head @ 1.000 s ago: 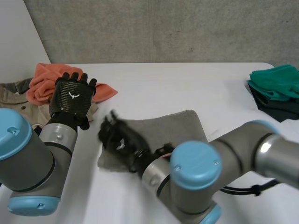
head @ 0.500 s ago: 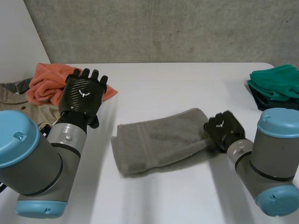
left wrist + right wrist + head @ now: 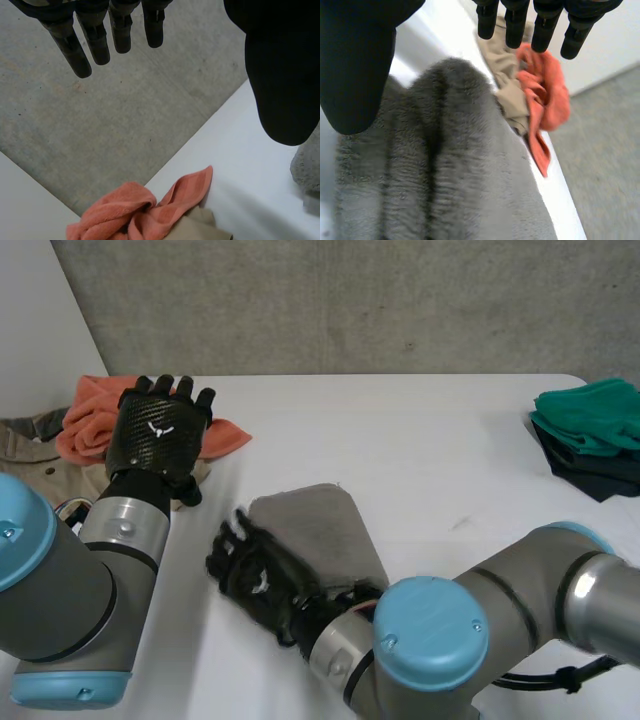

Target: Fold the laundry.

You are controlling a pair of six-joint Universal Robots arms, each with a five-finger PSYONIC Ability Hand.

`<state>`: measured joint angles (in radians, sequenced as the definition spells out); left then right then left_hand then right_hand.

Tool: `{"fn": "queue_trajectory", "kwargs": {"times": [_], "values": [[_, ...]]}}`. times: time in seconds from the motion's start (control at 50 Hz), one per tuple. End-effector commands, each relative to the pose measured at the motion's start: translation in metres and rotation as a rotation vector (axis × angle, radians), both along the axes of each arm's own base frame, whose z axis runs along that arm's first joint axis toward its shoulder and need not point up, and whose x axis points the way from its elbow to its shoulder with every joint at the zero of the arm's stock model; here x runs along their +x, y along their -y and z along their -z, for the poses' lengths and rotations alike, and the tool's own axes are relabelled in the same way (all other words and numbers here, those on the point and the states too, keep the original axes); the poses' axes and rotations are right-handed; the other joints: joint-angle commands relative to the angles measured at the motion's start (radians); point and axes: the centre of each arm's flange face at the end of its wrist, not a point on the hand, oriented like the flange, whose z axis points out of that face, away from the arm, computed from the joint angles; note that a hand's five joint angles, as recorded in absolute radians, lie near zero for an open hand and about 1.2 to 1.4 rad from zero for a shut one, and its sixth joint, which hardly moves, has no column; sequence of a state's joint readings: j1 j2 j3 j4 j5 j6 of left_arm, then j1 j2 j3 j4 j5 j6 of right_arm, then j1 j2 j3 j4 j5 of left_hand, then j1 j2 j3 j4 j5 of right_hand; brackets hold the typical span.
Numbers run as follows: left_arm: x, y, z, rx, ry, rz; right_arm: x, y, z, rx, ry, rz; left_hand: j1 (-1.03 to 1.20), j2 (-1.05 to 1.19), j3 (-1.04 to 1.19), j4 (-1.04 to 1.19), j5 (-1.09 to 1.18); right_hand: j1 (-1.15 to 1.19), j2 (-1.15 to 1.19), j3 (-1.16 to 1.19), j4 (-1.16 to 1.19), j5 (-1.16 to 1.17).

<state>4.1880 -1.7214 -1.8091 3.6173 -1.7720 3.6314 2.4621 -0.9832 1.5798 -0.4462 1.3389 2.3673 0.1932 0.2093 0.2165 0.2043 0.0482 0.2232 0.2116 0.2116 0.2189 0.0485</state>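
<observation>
A grey towel (image 3: pixel 318 528) lies folded in the middle of the white table (image 3: pixel 430 440). My right hand (image 3: pixel 252 568) hovers at the towel's left edge, fingers straight and spread, holding nothing. In the right wrist view the grey towel (image 3: pixel 445 180) lies under the palm and the fingers (image 3: pixel 516 25) point toward the pile beyond. My left hand (image 3: pixel 158 438) is raised above the table's left side, open, its back to the head camera. In the left wrist view its fingers (image 3: pixel 95 37) are straight, and a corner of the grey towel (image 3: pixel 307 167) shows beside the thumb.
An orange cloth (image 3: pixel 88 415) lies on a beige garment (image 3: pixel 30 452) at the table's left end; both the orange cloth (image 3: pixel 547 102) and the beige garment (image 3: pixel 507 82) lie past my right fingertips. Green cloth (image 3: pixel 592 412) sits on dark cloth (image 3: pixel 600 475) at the right edge.
My right hand has swung from the towel's right end to its left edge. The towel now lies shorter and narrower. My left hand has shifted slightly left.
</observation>
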Motion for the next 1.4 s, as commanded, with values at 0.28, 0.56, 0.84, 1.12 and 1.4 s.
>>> {"fn": "queue_trajectory", "kwargs": {"times": [0.28,0.56,0.84,1.12,1.4], "values": [[-0.080,-0.025,0.050,0.316,-0.180,0.207,-0.076,0.104,-0.051,0.649,0.261,0.490,0.026,0.010,0.003,0.015,-0.003,-0.049,-0.037,-0.037,-0.044,-0.048],[-0.052,-0.031,0.101,0.514,0.019,-0.046,-0.057,0.122,0.009,0.759,0.069,0.477,0.023,0.007,0.000,0.012,-0.006,0.044,0.055,0.055,0.048,0.044],[-0.060,-0.015,0.034,0.382,-0.091,0.088,-0.064,0.101,-0.031,0.435,0.105,0.464,0.026,0.010,0.003,0.015,-0.003,0.103,0.114,0.114,0.107,0.103],[-0.085,-0.022,-0.026,0.304,-0.067,0.572,-0.052,0.022,0.008,0.346,0.097,0.281,0.041,0.025,0.018,0.030,0.011,0.105,0.117,0.117,0.110,0.106],[-0.084,-0.020,-0.021,0.346,-0.066,0.584,-0.035,0.040,0.034,0.220,0.104,0.269,0.044,0.028,0.020,0.033,0.014,0.378,0.390,0.390,0.383,0.379]]}}
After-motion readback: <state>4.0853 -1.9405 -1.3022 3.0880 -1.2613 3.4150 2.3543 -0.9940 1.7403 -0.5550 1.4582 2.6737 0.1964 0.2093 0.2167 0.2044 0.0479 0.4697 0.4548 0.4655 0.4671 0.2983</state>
